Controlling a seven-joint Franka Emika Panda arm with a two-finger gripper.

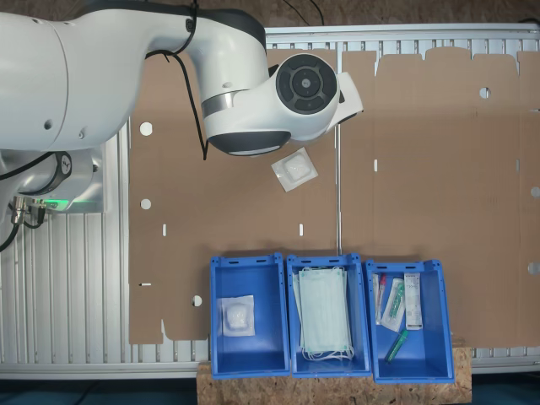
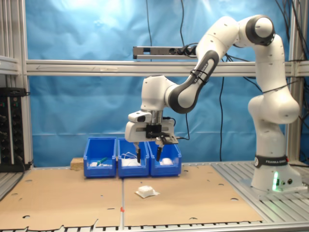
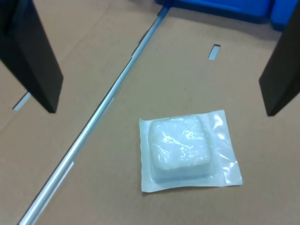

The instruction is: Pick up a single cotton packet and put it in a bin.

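Black fingers (image 3: pixel 33 56) of the gripper (image 3: pixel 159 58) frame the wrist view, spread wide w/ nothing between them; below the gap lies the cotton packet (image 3: pixel 187 150), flat on brown cardboard (image 3: pixel 93 47), clear plastic w/ a white wad in the middle. Metal strip (image 3: pixel 93 122) runs diagonally beside it, not touching.

In the second exterior view the gripper (image 2: pixel 149 152) hangs above the cotton packet (image 2: pixel 147 191), well clear of it, fingers pointing down, jaws apart. White arm (image 2: pixel 212 53) arches over from its base at the second exterior view's right.

First exterior view: cotton packet (image 1: pixel 294 169) sits on the cardboard (image 1: pixel 422 169), in full view just below the arm's wrist (image 1: pixel 278 101). Three blue bins in a row near the lower edge. The bin (image 1: pixel 248 314) at the first exterior view's left holds one white packet (image 1: pixel 237 315). Middle bin (image 1: pixel 328 314) holds pale green masks (image 1: pixel 324 312). Third bin (image 1: pixel 411 319) holds tubes & syringes (image 1: pixel 401 308). Loose cotton packet is well apart from all three, on open cardboard
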